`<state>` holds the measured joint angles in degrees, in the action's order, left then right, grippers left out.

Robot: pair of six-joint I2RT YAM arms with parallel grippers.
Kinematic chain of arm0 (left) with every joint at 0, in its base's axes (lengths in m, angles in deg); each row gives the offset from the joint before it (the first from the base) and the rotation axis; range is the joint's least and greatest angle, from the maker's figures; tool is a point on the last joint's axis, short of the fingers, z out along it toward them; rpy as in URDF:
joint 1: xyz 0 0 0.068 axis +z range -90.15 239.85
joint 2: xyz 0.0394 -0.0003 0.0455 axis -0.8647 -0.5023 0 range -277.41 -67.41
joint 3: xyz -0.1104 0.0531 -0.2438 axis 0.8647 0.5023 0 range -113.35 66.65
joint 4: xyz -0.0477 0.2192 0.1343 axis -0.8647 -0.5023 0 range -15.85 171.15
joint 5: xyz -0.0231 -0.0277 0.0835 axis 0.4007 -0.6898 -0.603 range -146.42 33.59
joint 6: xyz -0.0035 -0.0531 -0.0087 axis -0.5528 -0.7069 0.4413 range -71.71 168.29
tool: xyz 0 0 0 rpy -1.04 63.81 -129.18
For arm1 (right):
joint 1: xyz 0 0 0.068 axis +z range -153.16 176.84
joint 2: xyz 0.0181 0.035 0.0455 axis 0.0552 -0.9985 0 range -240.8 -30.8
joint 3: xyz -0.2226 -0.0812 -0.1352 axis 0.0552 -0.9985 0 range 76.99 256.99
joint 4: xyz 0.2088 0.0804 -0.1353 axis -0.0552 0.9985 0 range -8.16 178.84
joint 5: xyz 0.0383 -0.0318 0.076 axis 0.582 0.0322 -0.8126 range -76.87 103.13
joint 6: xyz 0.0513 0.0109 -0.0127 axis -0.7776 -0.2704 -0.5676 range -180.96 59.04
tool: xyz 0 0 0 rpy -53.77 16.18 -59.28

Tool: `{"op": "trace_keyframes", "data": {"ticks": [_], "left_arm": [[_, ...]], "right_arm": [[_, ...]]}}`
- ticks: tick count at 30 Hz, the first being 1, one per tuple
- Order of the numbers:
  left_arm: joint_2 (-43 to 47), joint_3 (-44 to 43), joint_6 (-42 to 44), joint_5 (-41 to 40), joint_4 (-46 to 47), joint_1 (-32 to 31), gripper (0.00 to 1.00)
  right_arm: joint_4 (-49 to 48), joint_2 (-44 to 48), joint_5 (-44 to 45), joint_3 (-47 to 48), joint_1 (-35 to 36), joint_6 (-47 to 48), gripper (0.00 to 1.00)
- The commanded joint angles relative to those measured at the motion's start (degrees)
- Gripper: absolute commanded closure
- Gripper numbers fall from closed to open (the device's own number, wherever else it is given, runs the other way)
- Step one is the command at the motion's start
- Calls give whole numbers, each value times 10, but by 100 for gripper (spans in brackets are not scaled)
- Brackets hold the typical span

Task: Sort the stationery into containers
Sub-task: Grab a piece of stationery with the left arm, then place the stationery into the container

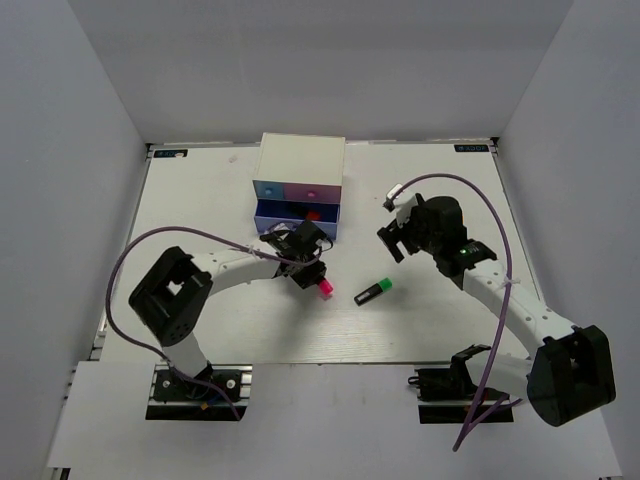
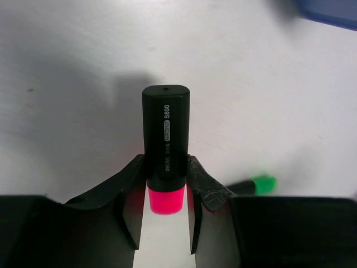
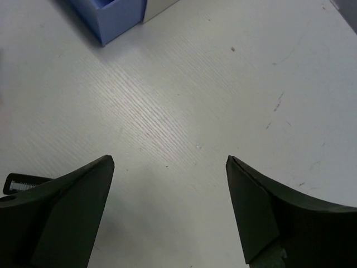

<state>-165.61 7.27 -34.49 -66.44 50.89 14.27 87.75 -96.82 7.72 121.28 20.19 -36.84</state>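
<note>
A black highlighter with a pink cap (image 2: pixel 165 134) sits between the fingers of my left gripper (image 2: pixel 165 167), which is shut on its body just above the cap. From above, that gripper (image 1: pixel 312 275) is in front of the white chest (image 1: pixel 300 158), and the pink cap (image 1: pixel 324 288) sticks out toward me. A green-capped highlighter (image 1: pixel 373 292) lies on the table to its right, also visible as a blurred green cap (image 2: pixel 259 185). The dark blue drawer (image 1: pixel 270 230) stands pulled out with a red-capped highlighter (image 1: pixel 313 213) inside. My right gripper (image 1: pixel 392 240) hangs open over bare table (image 3: pixel 170 162).
The light blue drawer (image 1: pixel 268 190) and the pink drawer (image 1: pixel 315 192) sit above the dark blue one. A corner of the dark blue drawer (image 3: pixel 114 14) shows at the top left of the right wrist view. White walls enclose the table on three sides.
</note>
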Motion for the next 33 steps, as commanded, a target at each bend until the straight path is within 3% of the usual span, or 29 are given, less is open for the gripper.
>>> {"op": "trace_keyframes", "data": {"ticks": [1,2,5,6,9,17,33], "left_arm": [[69,9,75,-7,111,4,87],[77,15,75,-7,117,9,89],[106,15,100,-48,151,9,90],[112,15,110,-55,158,9,90],[122,-13,115,-89,164,9,90],[104,-37,64,-186,163,33,90],[6,-72,-38,-169,216,86,84]], "right_arm": [[15,17,-63,-10,-1,18,14],[21,19,-73,-12,-2,21,18],[42,26,-115,-15,-1,35,42],[44,28,-121,-16,-1,37,58],[51,29,-133,-18,-2,44,72],[58,32,-131,-17,-2,51,71],[63,52,-128,-36,-1,57,64]]}}
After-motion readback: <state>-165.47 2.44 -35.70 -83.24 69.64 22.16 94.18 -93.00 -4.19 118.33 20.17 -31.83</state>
